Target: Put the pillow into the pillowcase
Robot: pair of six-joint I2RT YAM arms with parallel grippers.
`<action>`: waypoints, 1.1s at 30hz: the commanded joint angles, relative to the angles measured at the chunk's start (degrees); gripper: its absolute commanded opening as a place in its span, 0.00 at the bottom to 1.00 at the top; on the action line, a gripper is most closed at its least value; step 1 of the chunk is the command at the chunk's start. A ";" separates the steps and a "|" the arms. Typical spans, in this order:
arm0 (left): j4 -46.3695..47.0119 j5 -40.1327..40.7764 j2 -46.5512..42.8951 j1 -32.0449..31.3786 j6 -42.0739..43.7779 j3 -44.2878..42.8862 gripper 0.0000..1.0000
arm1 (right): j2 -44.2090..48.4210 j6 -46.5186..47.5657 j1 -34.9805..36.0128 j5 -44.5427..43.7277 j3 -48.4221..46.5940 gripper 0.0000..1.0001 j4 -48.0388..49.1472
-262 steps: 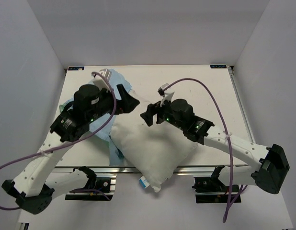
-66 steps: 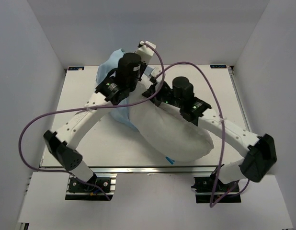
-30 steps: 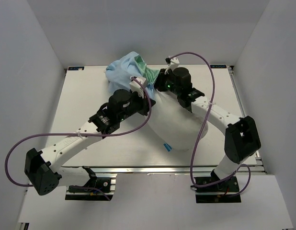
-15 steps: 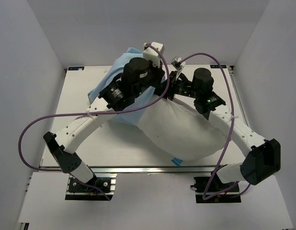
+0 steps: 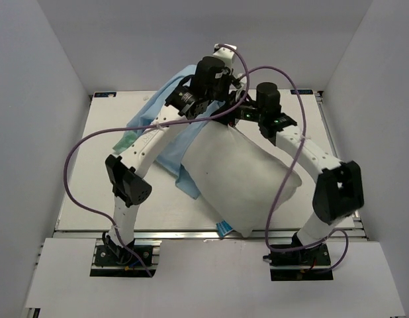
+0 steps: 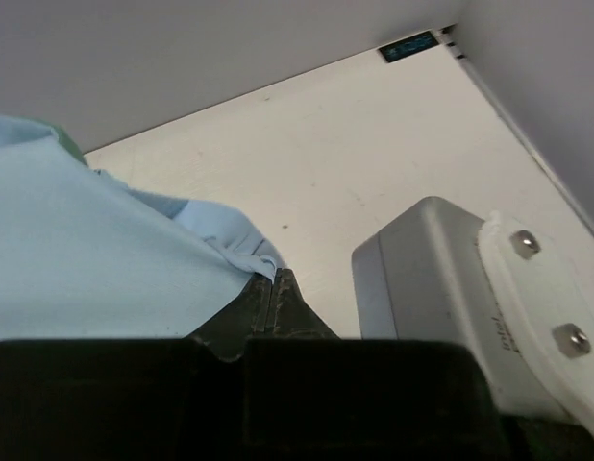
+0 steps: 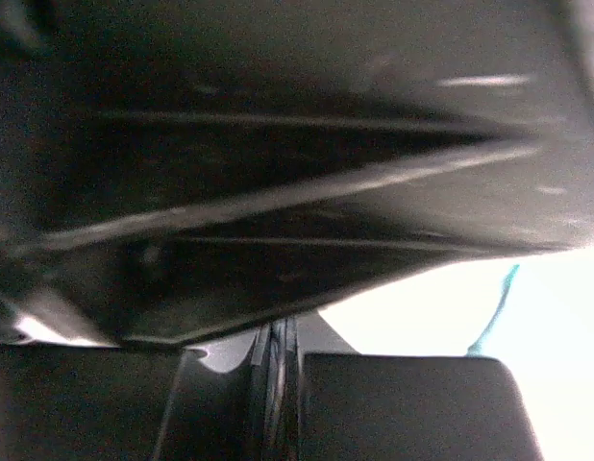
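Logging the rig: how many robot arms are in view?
2. The left arm reaches from the near left to the far middle, pincer shut on the pillowcase; the right arm comes from the near right, meeting it at the pillow's far edge.

- Top view: the left arm (image 5: 158, 132) and right arm (image 5: 294, 142) cross at the upper centre. They cover the pillow's (image 5: 244, 179) top end and the pillowcase (image 5: 175, 165) there, and the fingertips cannot be made out.
- Left wrist view: the left gripper's (image 6: 275, 288) black body blocks the bottom. The pillowcase runs off the left edge, and a grey housing (image 6: 422, 279) is cut off at the lower right.
- Right wrist view: a blurred dark shape (image 7: 278, 144) fills the upper frame. Whether cloth lies inside the right gripper (image 7: 276, 384) cannot be told. A teal sliver (image 7: 499, 307) at the right is too small to identify.
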State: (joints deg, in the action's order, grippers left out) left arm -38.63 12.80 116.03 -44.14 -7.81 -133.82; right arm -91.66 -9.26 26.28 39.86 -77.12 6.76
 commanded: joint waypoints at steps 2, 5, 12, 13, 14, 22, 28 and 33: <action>3.29 -19.48 3.67 -6.31 -0.62 4.33 0.00 | -10.28 3.46 4.48 -5.99 -6.11 0.00 8.17; 4.44 -21.85 5.25 -4.21 -1.85 9.43 0.03 | -15.12 0.74 4.39 -12.84 -3.75 0.00 11.94; 0.76 -28.44 11.85 4.05 -4.75 6.48 0.57 | -10.58 -8.14 0.18 -25.61 0.92 0.55 5.92; 0.84 -28.79 11.68 4.32 -4.32 6.38 0.65 | -9.43 -8.49 -0.35 -26.84 0.83 0.58 4.41; 1.10 -28.45 11.16 4.59 -4.32 6.55 0.85 | -7.24 -8.32 -0.79 -27.02 0.75 0.61 3.09; 4.27 -24.23 -1.39 4.59 -2.56 7.78 0.98 | -0.45 0.02 -2.11 -35.00 -7.15 0.89 -20.42; 7.16 -16.50 -18.52 4.59 -4.31 21.83 0.98 | 0.08 5.11 -2.99 -47.56 -15.33 0.89 -34.34; 8.13 -7.45 -30.23 4.59 -7.56 35.89 0.98 | 1.30 6.26 -4.31 -53.65 -17.98 0.89 -38.41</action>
State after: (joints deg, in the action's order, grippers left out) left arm -30.04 -0.14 92.18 -40.12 -12.69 -103.55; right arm -92.33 -5.21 22.57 -6.83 -93.19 -26.92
